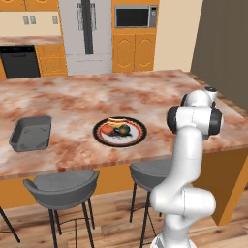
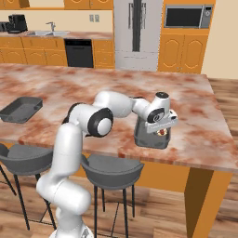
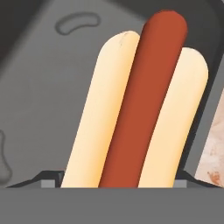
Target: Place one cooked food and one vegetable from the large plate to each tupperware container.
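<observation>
Hand view: the gripper straddles a hot dog in a pale bun, jaws spread wide against its sides, above the dark grey rectangular tupperware container near the marble counter's front edge. Second container sits left, well apart; black-rimmed round large plate lies between.

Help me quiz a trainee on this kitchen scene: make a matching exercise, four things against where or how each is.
Things:
1 hot dog
2 large plate
3 left container
4 microwave

States:
A empty, on the counter
B set among orange cabinets
C over a grey container
D carrying food, near the counter's front edge

Pairs: 1-C; 2-D; 3-A; 4-B
</observation>
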Available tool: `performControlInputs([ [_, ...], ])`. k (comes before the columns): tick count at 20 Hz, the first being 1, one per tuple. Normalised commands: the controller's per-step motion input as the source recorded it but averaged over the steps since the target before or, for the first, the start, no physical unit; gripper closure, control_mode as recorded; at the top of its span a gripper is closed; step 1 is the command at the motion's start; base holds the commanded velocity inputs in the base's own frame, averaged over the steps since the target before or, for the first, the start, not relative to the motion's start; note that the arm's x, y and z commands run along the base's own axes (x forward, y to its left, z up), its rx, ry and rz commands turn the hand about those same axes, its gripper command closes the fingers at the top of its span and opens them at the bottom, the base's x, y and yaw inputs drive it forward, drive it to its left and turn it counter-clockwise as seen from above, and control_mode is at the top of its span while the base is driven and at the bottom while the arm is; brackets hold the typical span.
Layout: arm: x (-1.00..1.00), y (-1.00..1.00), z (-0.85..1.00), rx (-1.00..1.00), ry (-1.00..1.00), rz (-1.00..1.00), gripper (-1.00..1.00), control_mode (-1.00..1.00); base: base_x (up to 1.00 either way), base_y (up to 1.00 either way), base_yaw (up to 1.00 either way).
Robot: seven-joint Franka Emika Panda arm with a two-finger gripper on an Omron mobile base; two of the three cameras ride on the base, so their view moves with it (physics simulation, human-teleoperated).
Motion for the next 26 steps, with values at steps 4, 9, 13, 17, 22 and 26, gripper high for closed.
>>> performControlInputs([
  [4,0.00,0.00,0.00,0.00,0.00,0.00,-1.00,-1.00,0.00,0.00,0.00],
  [9,-0.01,0.05,0.00,0.00,-0.04,0.00,-1.00,-1.00,0.00,0.00,0.00],
  [13,-0.21,0.28,0.22,0.00,-0.08,0.00,-1.00,-1.00,0.00,0.00,0.00],
  [17,-0.32,0.61,0.64,0.00,-0.09,-0.02,-1.00,-1.00,0.00,0.00,0.00],
  [22,-0.38,0.79,0.53,0.00,-0.02,-0.07,-1.00,-1.00,0.00,0.00,0.00],
  [26,-0.24,0.93,0.32,0.00,0.00,-0.13,-1.00,-1.00,0.00,0.00,0.00],
])
